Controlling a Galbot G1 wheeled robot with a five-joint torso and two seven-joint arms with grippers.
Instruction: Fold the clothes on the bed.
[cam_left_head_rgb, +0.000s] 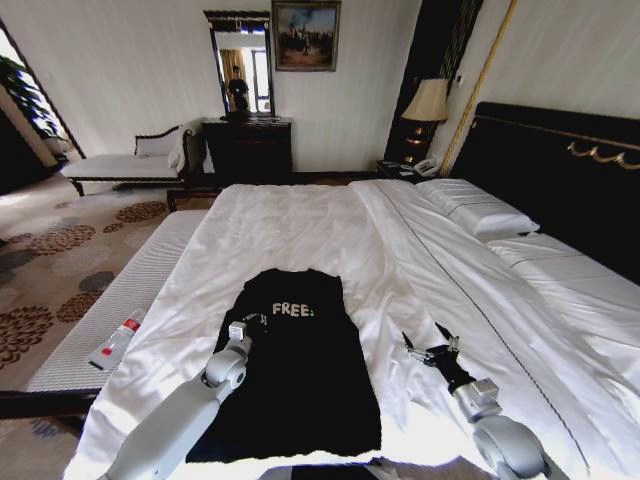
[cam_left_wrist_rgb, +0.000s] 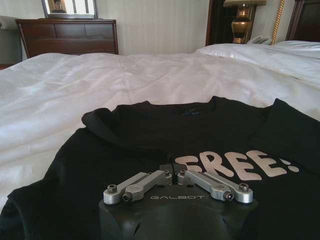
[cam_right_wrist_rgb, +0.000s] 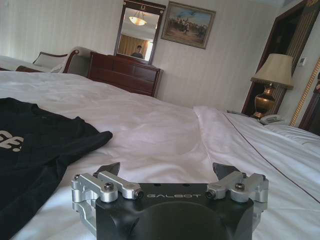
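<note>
The clothes are one black T-shirt with white "FREE" lettering, lying flat, chest up, on the white bed close in front of me. Its sleeves look folded in over the body. My left gripper hovers over the shirt's left side near the lettering, and its fingers are shut. The left wrist view shows the shirt just ahead of that gripper. My right gripper is open over bare sheet to the right of the shirt. The right wrist view has the right gripper with the shirt's edge off to its side.
Pillows lie against the black headboard on the right. A white padded bench runs along the bed's left side with a small white and red object on it. A dark dresser, chaise and lamp stand beyond.
</note>
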